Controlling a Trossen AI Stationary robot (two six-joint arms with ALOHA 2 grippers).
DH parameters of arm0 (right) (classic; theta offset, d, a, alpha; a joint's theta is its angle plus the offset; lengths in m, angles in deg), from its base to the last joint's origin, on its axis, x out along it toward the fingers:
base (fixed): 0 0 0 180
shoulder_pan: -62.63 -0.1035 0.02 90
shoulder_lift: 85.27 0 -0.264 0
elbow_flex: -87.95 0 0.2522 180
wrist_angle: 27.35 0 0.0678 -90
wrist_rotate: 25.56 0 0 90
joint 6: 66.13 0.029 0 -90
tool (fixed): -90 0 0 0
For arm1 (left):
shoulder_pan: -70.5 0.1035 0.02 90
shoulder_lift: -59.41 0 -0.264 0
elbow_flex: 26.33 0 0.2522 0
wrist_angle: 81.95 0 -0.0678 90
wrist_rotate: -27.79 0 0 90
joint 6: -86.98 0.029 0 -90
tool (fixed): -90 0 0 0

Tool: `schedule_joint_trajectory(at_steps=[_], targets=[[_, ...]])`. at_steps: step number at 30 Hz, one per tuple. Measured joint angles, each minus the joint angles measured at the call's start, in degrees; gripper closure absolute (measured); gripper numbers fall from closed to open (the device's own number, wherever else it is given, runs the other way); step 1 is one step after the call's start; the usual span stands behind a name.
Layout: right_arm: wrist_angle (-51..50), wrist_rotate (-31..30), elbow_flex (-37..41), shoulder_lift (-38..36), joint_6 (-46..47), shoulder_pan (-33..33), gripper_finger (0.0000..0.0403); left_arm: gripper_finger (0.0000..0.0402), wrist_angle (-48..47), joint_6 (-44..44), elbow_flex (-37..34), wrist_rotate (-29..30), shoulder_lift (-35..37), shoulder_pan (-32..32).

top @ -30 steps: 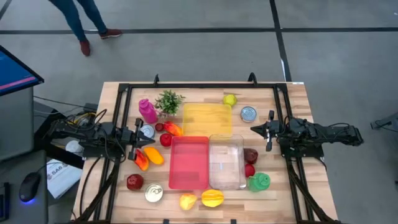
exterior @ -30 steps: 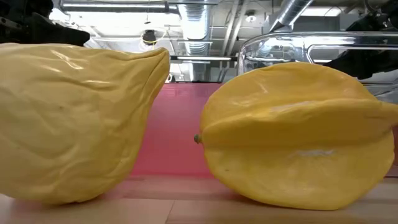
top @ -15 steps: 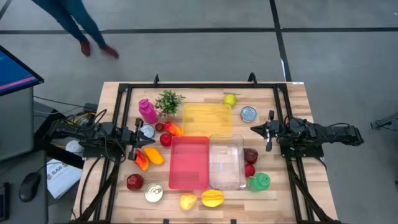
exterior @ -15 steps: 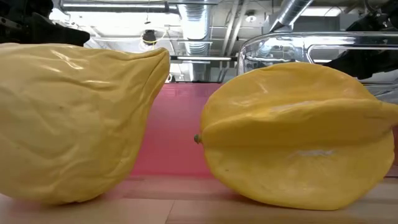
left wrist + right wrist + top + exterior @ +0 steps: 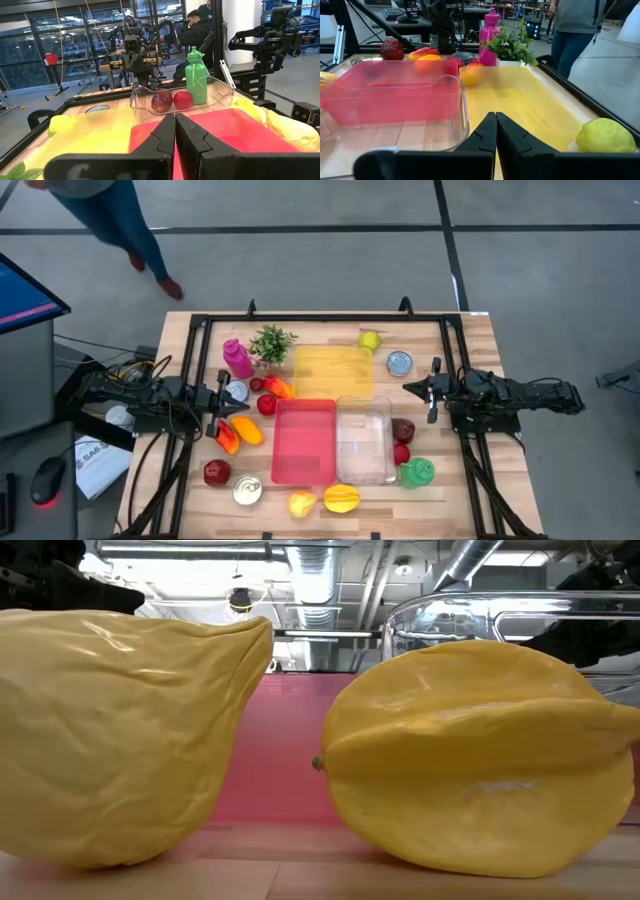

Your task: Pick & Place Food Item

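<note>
Wooden table (image 5: 470,340) — three bins at centre, food scattered around; left gripper (image 5: 226,413) clenched and empty, orange fruit (image 5: 247,430) just beside it at four o'clock, long axis diagonal — right gripper (image 5: 415,389) likewise clenched and empty, farther off.

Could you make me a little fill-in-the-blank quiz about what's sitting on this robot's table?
1. The green bottle lies beside the ____ bin.
2. The small potted plant stands next to a ____ bottle.
3. Both the left gripper and the right gripper have their fingers ____.
4. The star fruit lies near the table's front edge, just in front of the ____ bin.

Missing words: clear; pink; shut; red
</note>
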Motion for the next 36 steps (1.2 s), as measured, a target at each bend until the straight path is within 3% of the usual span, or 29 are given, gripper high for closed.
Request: schedule_joint_trajectory(at_steps=[36], targets=[[0.0,0.0,0.0,0.0,-0.5,0.0,0.0402,0.0399,0.0,0.3,0.0,-1.4,0.0,0.0]])
